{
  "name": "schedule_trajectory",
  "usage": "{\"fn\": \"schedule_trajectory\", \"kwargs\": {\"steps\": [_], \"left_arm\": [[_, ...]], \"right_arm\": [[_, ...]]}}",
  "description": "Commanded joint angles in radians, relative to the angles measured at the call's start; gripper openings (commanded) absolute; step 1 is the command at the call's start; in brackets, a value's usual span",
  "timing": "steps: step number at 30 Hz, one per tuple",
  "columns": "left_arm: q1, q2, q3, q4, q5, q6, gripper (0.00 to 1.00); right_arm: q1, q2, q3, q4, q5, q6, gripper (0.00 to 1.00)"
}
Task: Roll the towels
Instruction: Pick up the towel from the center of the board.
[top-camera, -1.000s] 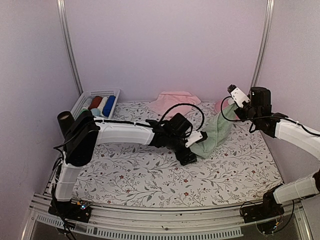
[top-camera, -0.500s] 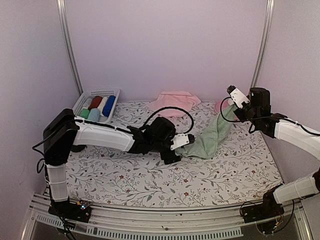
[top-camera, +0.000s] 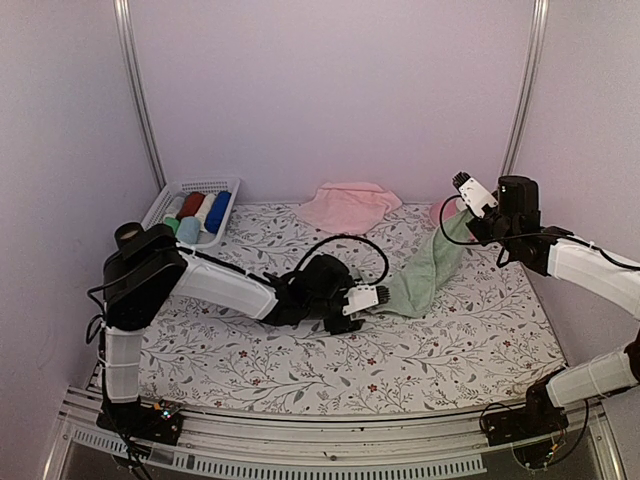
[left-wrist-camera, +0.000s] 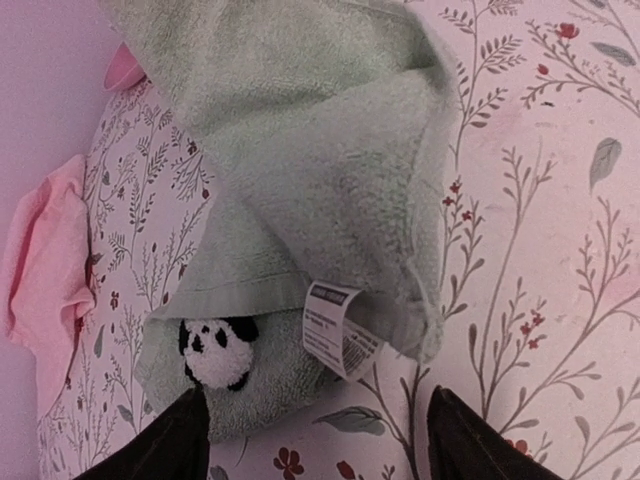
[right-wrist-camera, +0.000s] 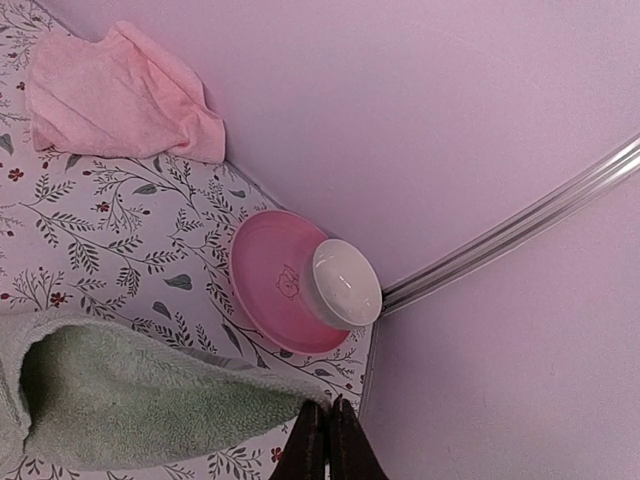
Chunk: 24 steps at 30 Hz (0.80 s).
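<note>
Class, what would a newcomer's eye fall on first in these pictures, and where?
A pale mint green cloth towel slopes across the flowered table from the shut jaws of the right gripper down to the open left gripper. A crumpled pale pink cloth towel lies by the back wall.

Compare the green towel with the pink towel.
The green towel is mint; the pink towel is pale pink. The green towel is stretched out, one corner lifted in the shut right gripper; the pink towel lies crumpled by the back wall, untouched. Both are soft cloth, not yet rolled.
</note>
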Motion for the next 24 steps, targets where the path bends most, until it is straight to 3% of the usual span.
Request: {"fn": "schedule_trajectory", "kwargs": {"steps": [1,7,12,24], "left_arm": [[-0.025,-0.022,-0.048,0.147,0.05,-0.005,0.73],[-0.036,0.011,-0.012,0.123,0.08,-0.009,0.66],[-0.049,0.016,-0.017,0.159,0.099,-0.021,0.54],[-0.054,0.03,0.001,0.156,0.108,-0.027,0.44]], "right_arm": [[-0.004,0.01,-0.005,0.009,-0.011,0.021,0.02],[-0.005,0.01,-0.004,0.004,-0.014,0.023,0.02],[-0.005,0.012,-0.004,0.003,-0.016,0.023,0.02],[-0.005,0.013,-0.003,-0.002,-0.024,0.026,0.02]]}}
